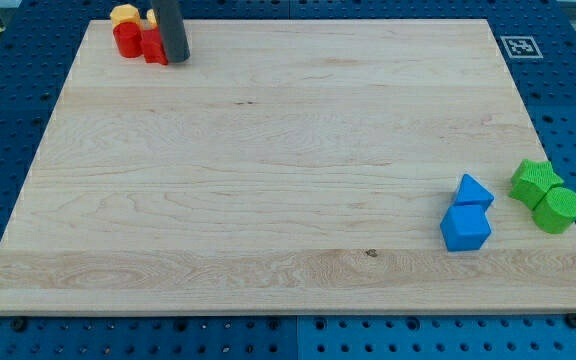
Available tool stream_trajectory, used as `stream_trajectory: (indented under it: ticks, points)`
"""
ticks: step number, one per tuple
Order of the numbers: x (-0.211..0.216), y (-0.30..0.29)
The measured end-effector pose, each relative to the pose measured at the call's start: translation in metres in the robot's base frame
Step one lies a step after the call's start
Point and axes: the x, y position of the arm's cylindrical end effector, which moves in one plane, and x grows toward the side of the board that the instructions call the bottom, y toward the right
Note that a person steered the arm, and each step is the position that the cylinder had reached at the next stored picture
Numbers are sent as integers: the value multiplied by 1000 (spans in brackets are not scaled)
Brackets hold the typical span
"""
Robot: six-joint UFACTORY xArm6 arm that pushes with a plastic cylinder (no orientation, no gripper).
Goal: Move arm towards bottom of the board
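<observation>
My tip (176, 58) is at the view's top left, touching the right side of a cluster of blocks. That cluster holds a red cylinder (126, 38), a red block (154, 46) right next to the rod, a yellow block (124, 14) behind the cylinder and a sliver of an orange-yellow block (152, 17) partly hidden by the rod. Far off at the view's lower right lie a blue triangular block (473, 190) and a blue cube (465, 228), touching each other. To their right are a green star (534, 181) and a green cylinder (557, 210).
The blocks lie on a pale wooden board (268, 170) on a blue perforated table. A black-and-white marker tag (518, 46) sits at the board's top right corner. The green blocks are close to the board's right edge.
</observation>
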Motion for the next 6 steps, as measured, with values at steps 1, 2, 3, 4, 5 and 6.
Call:
stream_trajectory:
  ticks: [1, 2, 3, 4, 5, 6]
  points:
    - [-6, -11]
    - [-6, -16]
    - [10, -5]
    - [28, 54]
    - [90, 93]
    - [150, 132]
